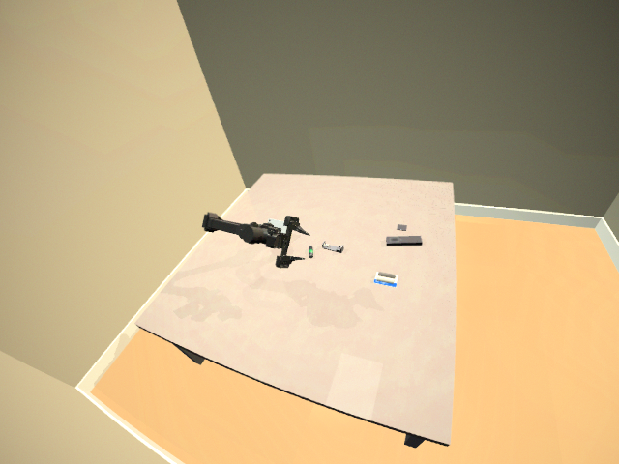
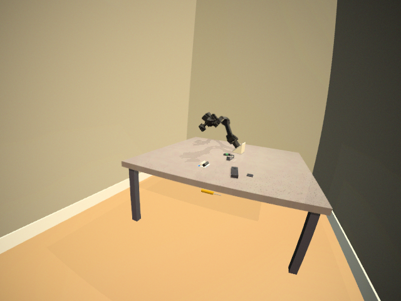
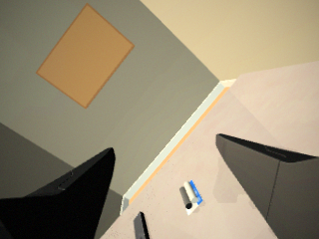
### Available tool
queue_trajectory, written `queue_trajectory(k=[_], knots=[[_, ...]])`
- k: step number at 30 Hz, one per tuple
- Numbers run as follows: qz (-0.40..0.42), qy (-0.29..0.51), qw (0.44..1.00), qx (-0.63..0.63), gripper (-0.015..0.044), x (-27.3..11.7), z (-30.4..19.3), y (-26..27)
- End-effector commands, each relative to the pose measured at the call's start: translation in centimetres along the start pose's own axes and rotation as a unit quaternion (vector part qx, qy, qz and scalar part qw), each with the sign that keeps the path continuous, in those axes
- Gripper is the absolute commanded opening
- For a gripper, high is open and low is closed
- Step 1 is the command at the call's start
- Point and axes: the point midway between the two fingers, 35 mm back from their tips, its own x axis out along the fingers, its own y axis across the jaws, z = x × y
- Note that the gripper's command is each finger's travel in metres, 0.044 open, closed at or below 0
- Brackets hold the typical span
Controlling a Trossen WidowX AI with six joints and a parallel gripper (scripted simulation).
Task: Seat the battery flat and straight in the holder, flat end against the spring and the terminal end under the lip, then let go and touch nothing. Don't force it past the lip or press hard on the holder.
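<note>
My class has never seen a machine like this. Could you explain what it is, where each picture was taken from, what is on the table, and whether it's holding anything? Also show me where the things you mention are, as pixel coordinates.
The machine is a black jointed arm (image 1: 224, 227) (image 2: 229, 130) ending in a gripper (image 1: 306, 246) (image 3: 165, 145), two fingers that pinch. One picture looks down from high up, one looks across the room, and one looks out past the fingers from the arm's wrist.

On the table (image 1: 399, 324) (image 2: 275, 165) lie a small battery with a green band (image 1: 310, 251) (image 2: 227, 154), beside it the holder (image 1: 332, 247) (image 2: 230, 158), a long dark block (image 1: 403, 241) (image 2: 234, 172), a small dark square (image 1: 401, 227) (image 2: 250, 175), and a blue and white piece (image 1: 386, 279) (image 2: 203, 163) (image 3: 191, 196).

The gripper is open, holding nothing.
</note>
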Motion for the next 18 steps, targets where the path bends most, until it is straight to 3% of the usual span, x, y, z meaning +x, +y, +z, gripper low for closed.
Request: queue_trajectory(k=[1,5,7,9,13,18], knots=[[-0.001,0.009,1.000,-0.006,0.0374,0.2,-0.4,0.1],[0.013,0.195,0.968,-0.154,0.0269,1.7,-8.9,1.4],[0.043,0.292,0.923,-0.247,0.0223,1.3,-13.3,2.1],[0.086,0.380,0.855,-0.342,0.0223,0.1,-17.3,2.7],[0.207,0.512,0.650,-0.522,0.0223,-3.9,-23.4,3.1],[0.378,0.571,0.292,-0.668,0.0223,-9.4,-26.4,2.1]])
